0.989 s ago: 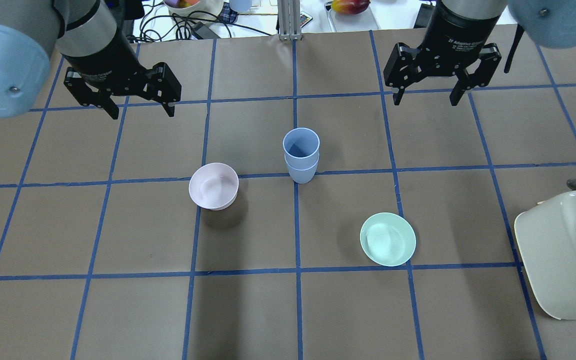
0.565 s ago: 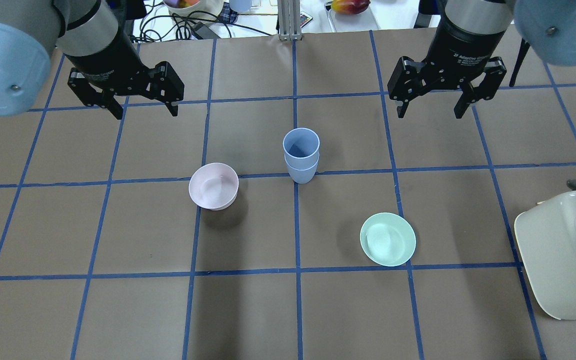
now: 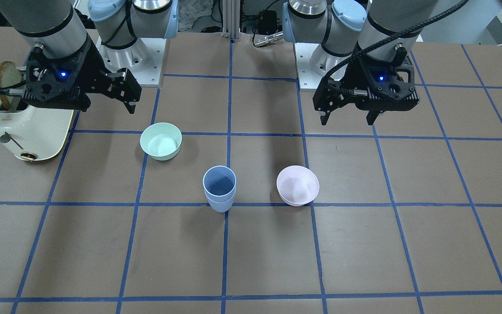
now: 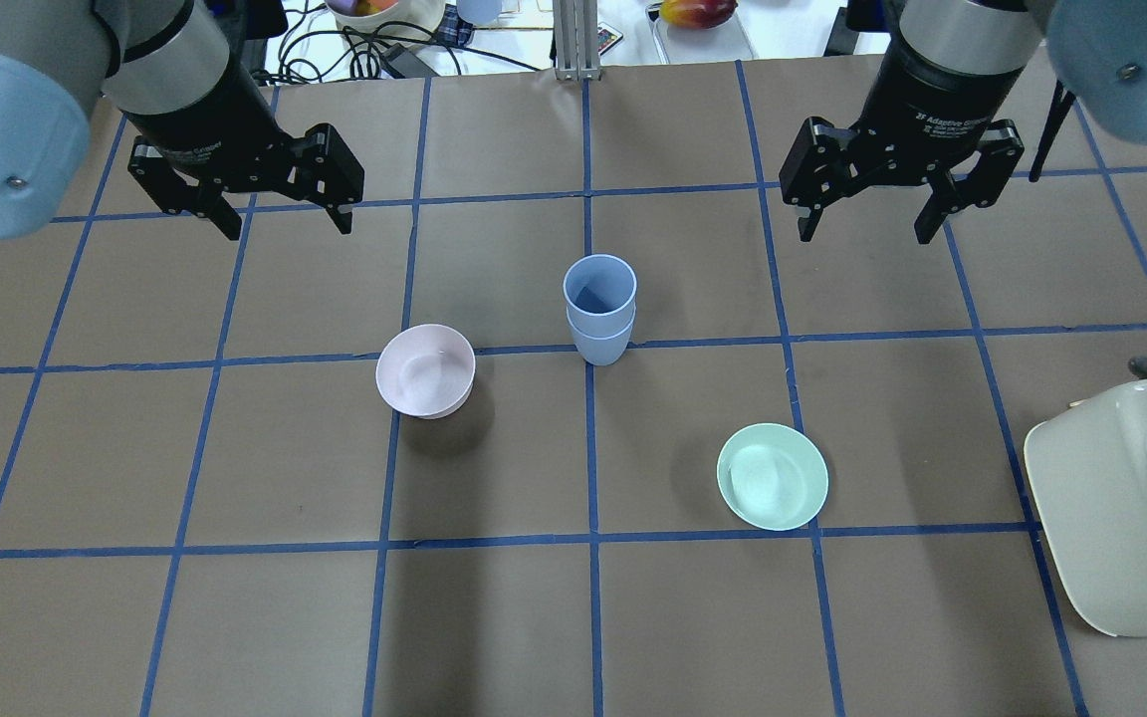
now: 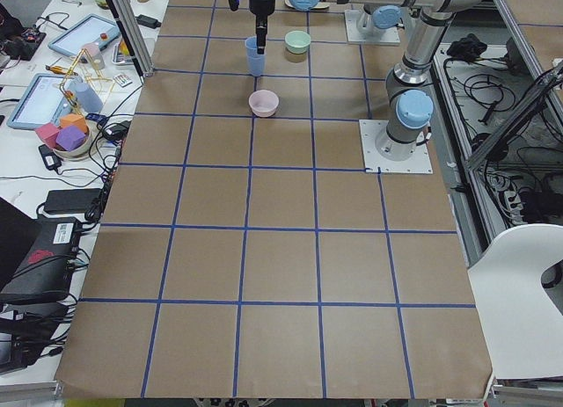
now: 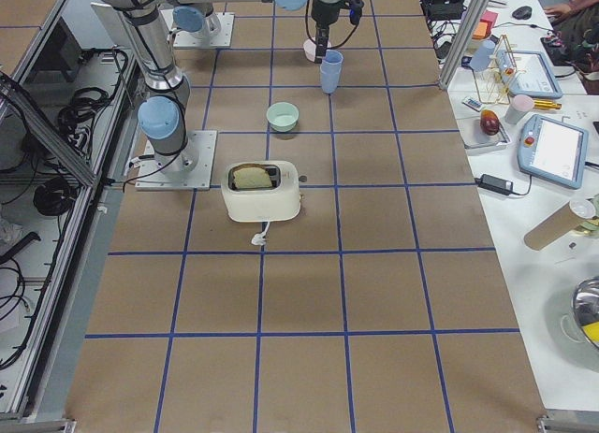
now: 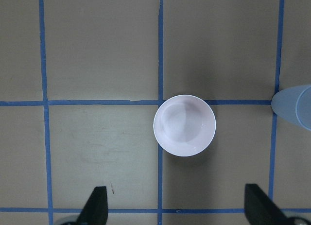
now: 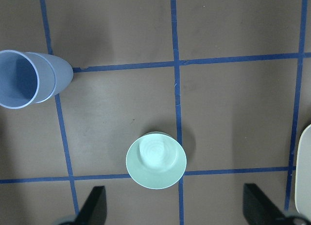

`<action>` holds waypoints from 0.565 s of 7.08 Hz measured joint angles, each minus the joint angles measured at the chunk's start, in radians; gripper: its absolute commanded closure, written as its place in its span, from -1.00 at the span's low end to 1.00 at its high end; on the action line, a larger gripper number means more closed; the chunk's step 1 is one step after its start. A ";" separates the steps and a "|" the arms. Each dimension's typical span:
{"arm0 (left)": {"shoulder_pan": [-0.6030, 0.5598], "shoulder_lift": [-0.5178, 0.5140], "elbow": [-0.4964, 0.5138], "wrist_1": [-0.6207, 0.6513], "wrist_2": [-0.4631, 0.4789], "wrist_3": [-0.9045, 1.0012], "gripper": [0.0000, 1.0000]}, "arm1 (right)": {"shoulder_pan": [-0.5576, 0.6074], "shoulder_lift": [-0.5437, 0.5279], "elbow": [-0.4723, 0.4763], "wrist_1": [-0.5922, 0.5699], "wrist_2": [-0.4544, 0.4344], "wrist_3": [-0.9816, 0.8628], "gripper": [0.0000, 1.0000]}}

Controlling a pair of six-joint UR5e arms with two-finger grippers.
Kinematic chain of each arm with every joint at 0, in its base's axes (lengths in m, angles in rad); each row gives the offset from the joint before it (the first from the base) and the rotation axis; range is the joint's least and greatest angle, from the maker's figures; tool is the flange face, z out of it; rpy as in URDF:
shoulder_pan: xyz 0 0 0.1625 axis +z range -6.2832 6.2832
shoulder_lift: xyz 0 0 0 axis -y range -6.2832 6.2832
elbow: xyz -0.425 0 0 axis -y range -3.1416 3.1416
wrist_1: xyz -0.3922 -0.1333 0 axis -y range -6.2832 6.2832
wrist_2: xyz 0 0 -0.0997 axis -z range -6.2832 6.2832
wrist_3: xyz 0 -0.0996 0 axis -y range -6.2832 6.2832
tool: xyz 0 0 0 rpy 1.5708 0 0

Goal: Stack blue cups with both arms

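The two blue cups point(image 4: 599, 309) stand nested, one inside the other, upright at the table's middle on a blue tape line. They also show in the front view point(image 3: 219, 188) and in the right wrist view point(image 8: 26, 79). My left gripper point(image 4: 287, 227) is open and empty, hanging above the table to the far left of the cups. My right gripper point(image 4: 864, 234) is open and empty, to the far right of them. Neither gripper touches anything.
A pale pink bowl point(image 4: 425, 370) stands left of the cups, below my left gripper point(image 7: 177, 208). A mint-green bowl point(image 4: 772, 476) stands near right, below my right gripper point(image 8: 176, 208). A cream toaster point(image 4: 1121, 508) holding toast sits at the right edge.
My right gripper has drifted a little right and down in the overhead view, still open. My left gripper has barely moved. The stacked cups have not moved.
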 measured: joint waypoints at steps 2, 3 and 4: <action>0.000 0.000 -0.001 0.000 0.000 0.000 -1.00 | -0.001 0.001 0.000 -0.001 -0.020 0.000 -1.00; 0.000 0.000 -0.001 0.000 0.001 0.000 -1.00 | 0.000 0.002 0.000 -0.001 -0.027 0.000 -1.00; 0.000 0.000 -0.002 0.000 0.001 0.000 -1.00 | 0.000 0.002 0.000 -0.001 -0.029 0.000 -1.00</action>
